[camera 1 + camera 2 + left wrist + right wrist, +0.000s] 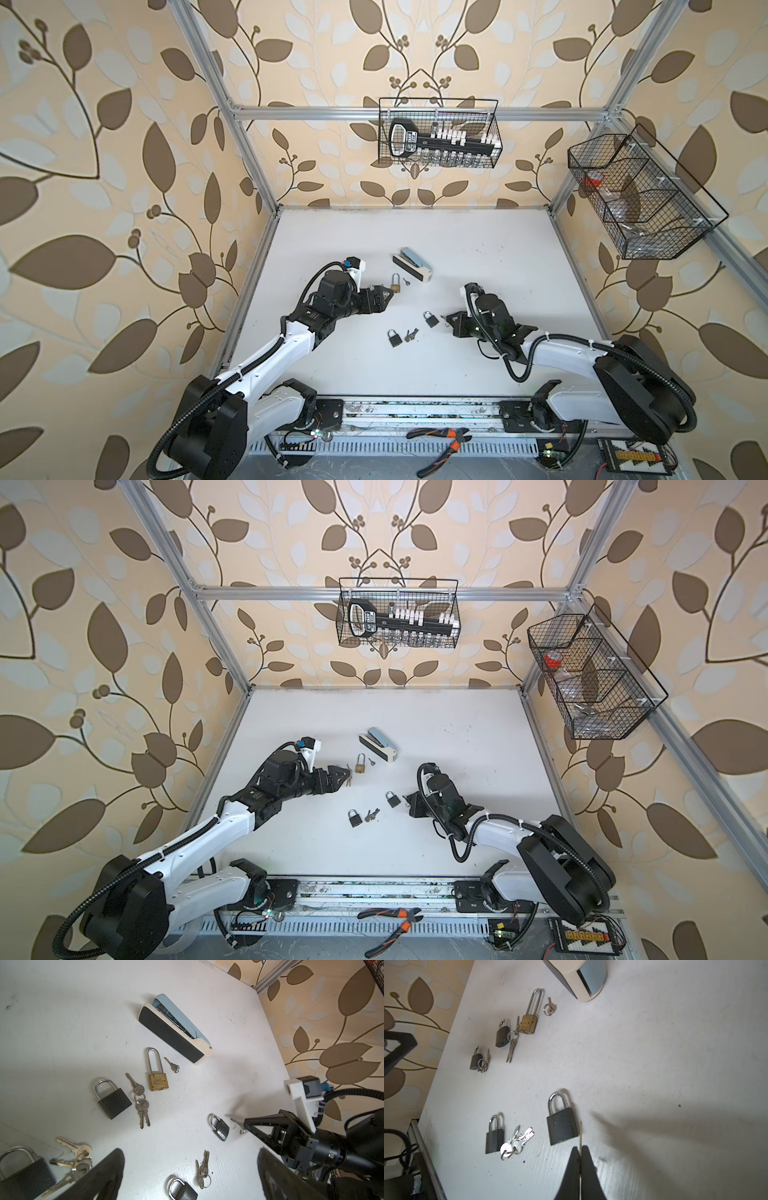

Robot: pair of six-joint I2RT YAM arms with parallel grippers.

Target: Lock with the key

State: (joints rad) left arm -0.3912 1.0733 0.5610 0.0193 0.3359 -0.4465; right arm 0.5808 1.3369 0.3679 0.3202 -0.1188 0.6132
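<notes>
Right gripper (580, 1150) pinches key (580, 1132) (edge-on) — far table (498, 249) bare.

Beige leaf wallpaper (332, 50) behind an aluminium frame (311, 112); back wire basket (438, 99), side wire basket (665, 232); white table (478, 249), seemingly daylit.

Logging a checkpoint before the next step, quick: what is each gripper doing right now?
Left gripper: open, holding nothing.
Right gripper: closed on a key.
</notes>
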